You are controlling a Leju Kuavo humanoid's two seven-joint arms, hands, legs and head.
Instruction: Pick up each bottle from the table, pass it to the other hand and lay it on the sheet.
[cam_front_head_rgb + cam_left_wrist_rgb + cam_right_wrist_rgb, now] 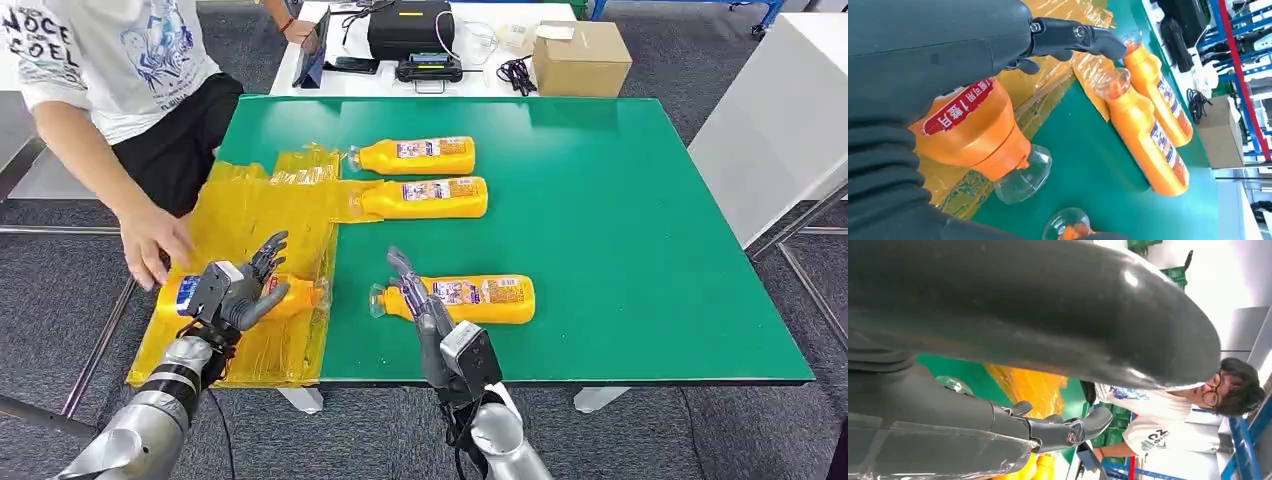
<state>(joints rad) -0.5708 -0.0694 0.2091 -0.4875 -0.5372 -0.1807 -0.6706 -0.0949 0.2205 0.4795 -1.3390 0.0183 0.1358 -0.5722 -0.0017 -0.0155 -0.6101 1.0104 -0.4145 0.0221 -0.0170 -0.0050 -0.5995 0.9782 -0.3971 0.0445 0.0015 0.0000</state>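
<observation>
A green table (620, 220) fills the head view, with a crumpled yellow sheet (250, 215) over its left edge. Four orange bottles lie flat, each with a clear cap and a printed label. One bottle (180, 295) lies on the sheet at lower left, long axis across the frame, cap toward the right. The left hand (245, 285) hovers over it with fingers spread and nothing in its grasp. Low in the centre of the frame, a second bottle (475, 298) lies on the bare green, cap pointing left, and the right hand (420, 300) reaches over its cap end with fingers extended; whether it touches the bottle cannot be told. Two more bottles (420, 155) (425, 197) lie side by side above it, caps left, at the sheet's right edge.

A person's hand (150, 240) hovers beside the sheet at the frame's left, and a cardboard box (580, 55) sits on a white table beyond.

The left wrist view adds close detail: the sheet bottle's red-and-white label, orange shoulder and clear cap (1023, 172), the cap reaching past the sheet's edge onto the green. The right wrist view catches the person's white printed shirt (1153, 415) beyond the sheet.
</observation>
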